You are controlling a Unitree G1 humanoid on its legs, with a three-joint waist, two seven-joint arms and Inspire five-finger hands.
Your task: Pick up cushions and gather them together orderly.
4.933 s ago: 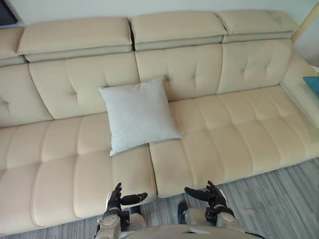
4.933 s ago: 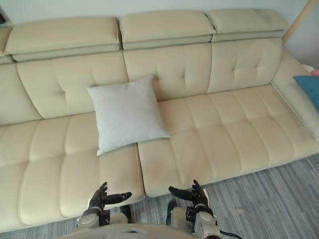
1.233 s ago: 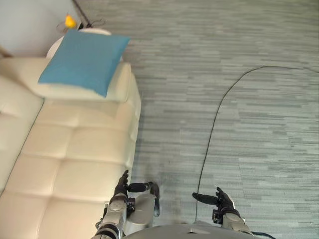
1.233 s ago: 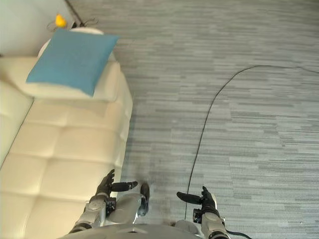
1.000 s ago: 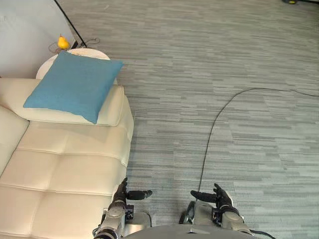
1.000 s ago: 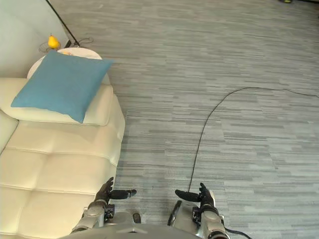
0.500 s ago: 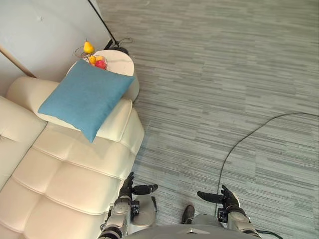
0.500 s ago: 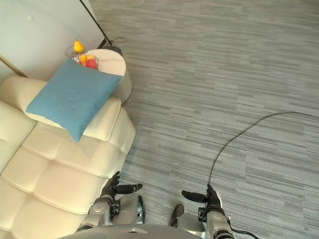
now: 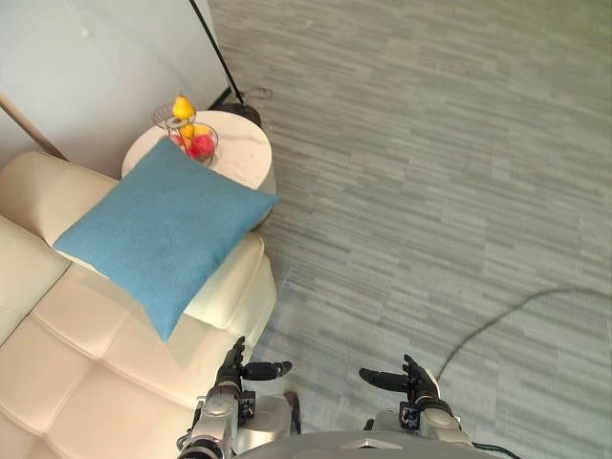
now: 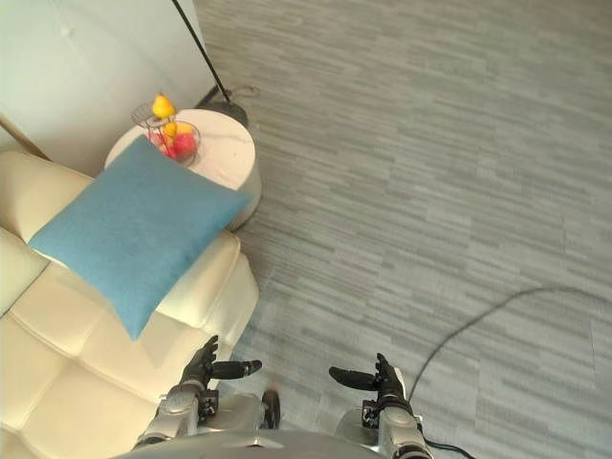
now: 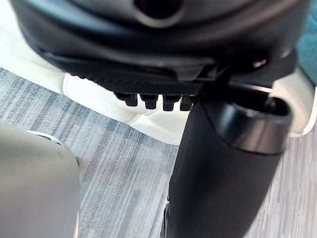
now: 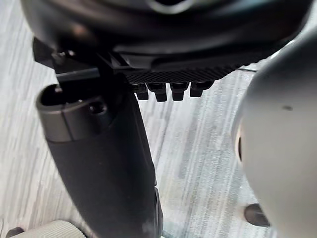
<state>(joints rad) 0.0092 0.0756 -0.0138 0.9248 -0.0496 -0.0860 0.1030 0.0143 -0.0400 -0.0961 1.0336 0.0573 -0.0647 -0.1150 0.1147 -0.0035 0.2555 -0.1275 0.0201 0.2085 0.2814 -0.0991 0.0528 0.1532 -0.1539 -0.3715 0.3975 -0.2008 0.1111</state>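
A blue square cushion [image 9: 164,229] lies tilted on the cream sofa's armrest [image 9: 225,287], one corner overhanging the seat. My left hand [image 9: 232,368] hangs low at the picture's bottom, beside the sofa's front corner, fingers straight, thumb out, holding nothing. My right hand [image 9: 411,376] is level with it over the grey floor, also open and empty. In the left wrist view the thumb [image 11: 223,163] stands before the sofa edge [image 11: 104,99]. The right wrist view has the thumb [image 12: 104,163] over the floor.
A round white side table [image 9: 234,153] stands just past the armrest, bearing a wire bowl of fruit [image 9: 186,129]. A floor lamp's thin black pole [image 9: 215,53] rises by the wall. Grey striped carpet [image 9: 430,172] spreads wide to the right.
The camera has swung and moved nearer the sofa's end: the blue cushion and side table now sit larger and lower in the picture. Both hands hang as before.
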